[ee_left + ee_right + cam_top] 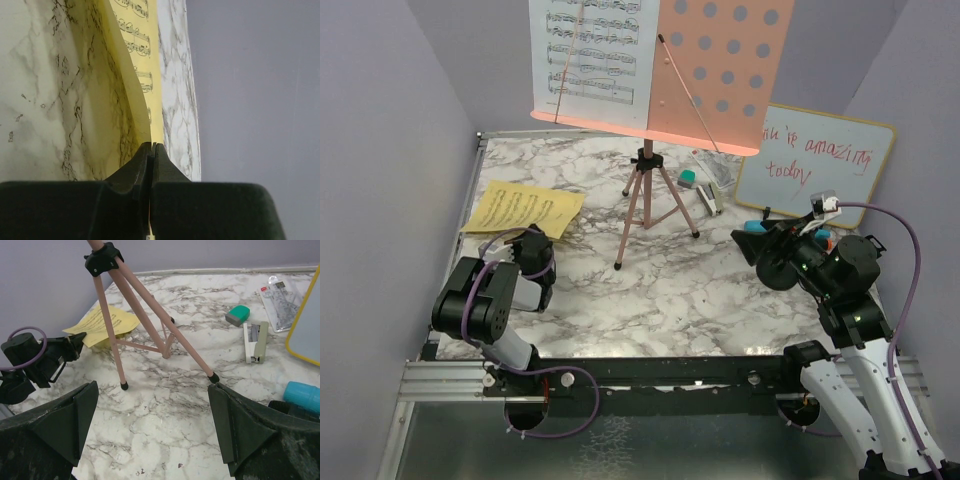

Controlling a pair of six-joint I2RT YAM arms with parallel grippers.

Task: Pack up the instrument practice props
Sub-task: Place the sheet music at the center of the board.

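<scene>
Pink music rack (720, 70) stands on the bench (700, 290), white score (590, 55) on it; left gripper (533, 243) sits at the edge of the yellow page (520, 208)

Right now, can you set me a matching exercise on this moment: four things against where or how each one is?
Things:
1. left gripper
2. right gripper
3. white sheet music
4. green eraser

States:
A. lying on the table beside the stapler
B. open, holding nothing
C. propped on the pink rack
D. shut on the yellow page

Pairs: 1-D, 2-B, 3-C, 4-A.
</scene>
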